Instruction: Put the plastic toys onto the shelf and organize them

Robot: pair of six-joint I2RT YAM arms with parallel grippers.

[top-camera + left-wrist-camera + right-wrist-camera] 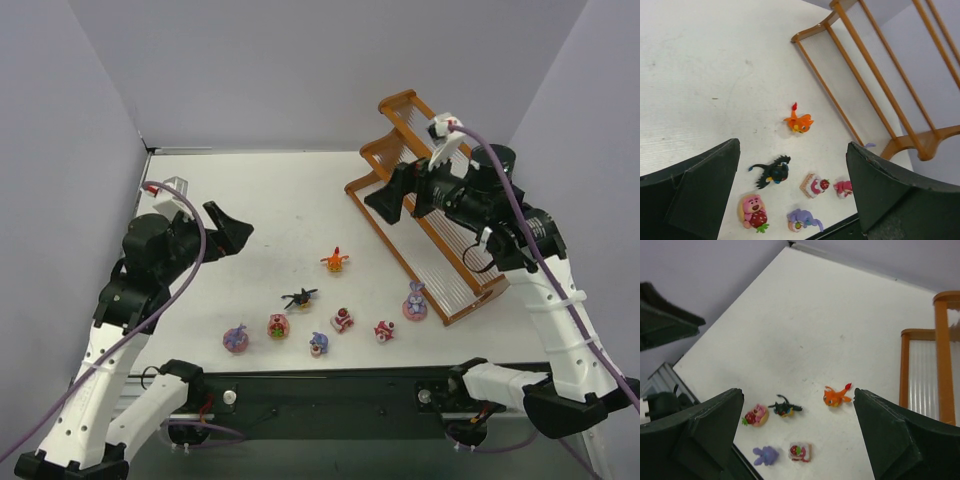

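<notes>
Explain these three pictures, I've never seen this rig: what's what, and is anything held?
Two robot arms at a white table. One picture looks down from above and behind them; the other two come from a camera on each wrist, the dark wedges being that gripper's fingers. The left gripper and right gripper are open, holding nothing. Eight small toys lie on the table, including an orange toy and a black toy. The shelf stands on the right; no toy shows on it.

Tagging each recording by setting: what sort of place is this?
Probably a lab robot test cell, not a home: a white table boxed in by plain grey walls, the left arm and right arm bolted at its near edge, and only plastic toys and a shelf as props.
</notes>
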